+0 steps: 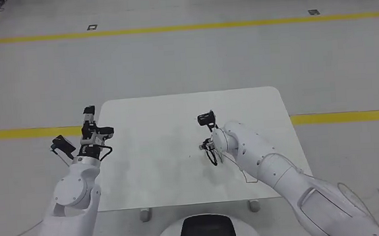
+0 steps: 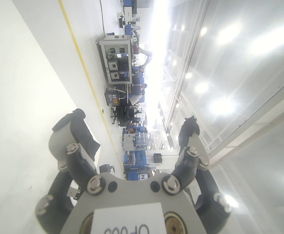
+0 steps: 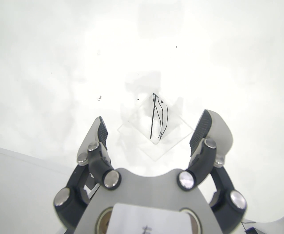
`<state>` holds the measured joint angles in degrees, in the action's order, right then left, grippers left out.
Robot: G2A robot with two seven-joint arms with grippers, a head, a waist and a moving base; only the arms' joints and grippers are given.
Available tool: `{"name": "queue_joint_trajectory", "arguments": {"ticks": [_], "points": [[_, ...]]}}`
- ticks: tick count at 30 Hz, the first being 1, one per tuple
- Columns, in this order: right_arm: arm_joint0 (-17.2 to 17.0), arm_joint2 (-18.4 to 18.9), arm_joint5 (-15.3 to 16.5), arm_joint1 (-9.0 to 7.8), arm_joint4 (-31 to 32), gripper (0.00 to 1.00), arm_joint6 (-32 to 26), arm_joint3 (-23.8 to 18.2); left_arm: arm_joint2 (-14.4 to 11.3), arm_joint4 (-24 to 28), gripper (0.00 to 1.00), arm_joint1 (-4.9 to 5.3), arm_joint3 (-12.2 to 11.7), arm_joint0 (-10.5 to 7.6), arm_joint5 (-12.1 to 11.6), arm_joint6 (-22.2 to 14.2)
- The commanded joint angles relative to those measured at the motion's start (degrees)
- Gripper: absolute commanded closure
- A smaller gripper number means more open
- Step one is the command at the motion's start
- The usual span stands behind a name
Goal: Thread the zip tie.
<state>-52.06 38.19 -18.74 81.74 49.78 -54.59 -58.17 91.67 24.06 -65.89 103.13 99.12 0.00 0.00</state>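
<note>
Since neither gripper holds anything, the step in hand appears to be the first pick-up.

Item: thin black plastic zip ties (image 3: 158, 118), several, lying in a shallow square tray of clear plastic (image 3: 177, 133) on the white rectangular table (image 1: 163, 120). The strands run close together at the ends and bow apart between.

Item: right gripper (image 3: 150, 131), ribbed black pads spread wide, empty, poised above the tray and not touching it.

Item: left gripper (image 2: 133, 124), likewise spread and empty, at the table's left edge, aimed out toward the room, well apart from the tray.

Handling note: the ties look light, springy and likely to lift together. It seems best to descend on one outlying strand near its middle, with the pads square across it and clear of the tray wall. A gentle close should leave the neighbouring ties behind. The left gripper would then need to come in for the free end.
</note>
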Motion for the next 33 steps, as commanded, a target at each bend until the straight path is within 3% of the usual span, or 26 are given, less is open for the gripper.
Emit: {"name": "queue_joint_trajectory", "arguments": {"ticks": [1,33], "points": [[-0.3,0.3,-0.3,-0.10,0.4,0.00,-0.7,-0.8,0.0,0.0,0.00,0.00,0.0,0.00,0.0,0.0],[-2.4,1.5,1.7,-0.33,1.6,0.00,-1.1,-2.5,0.0,0.0,0.00,0.00,0.0,0.00,0.0,0.0]]}}
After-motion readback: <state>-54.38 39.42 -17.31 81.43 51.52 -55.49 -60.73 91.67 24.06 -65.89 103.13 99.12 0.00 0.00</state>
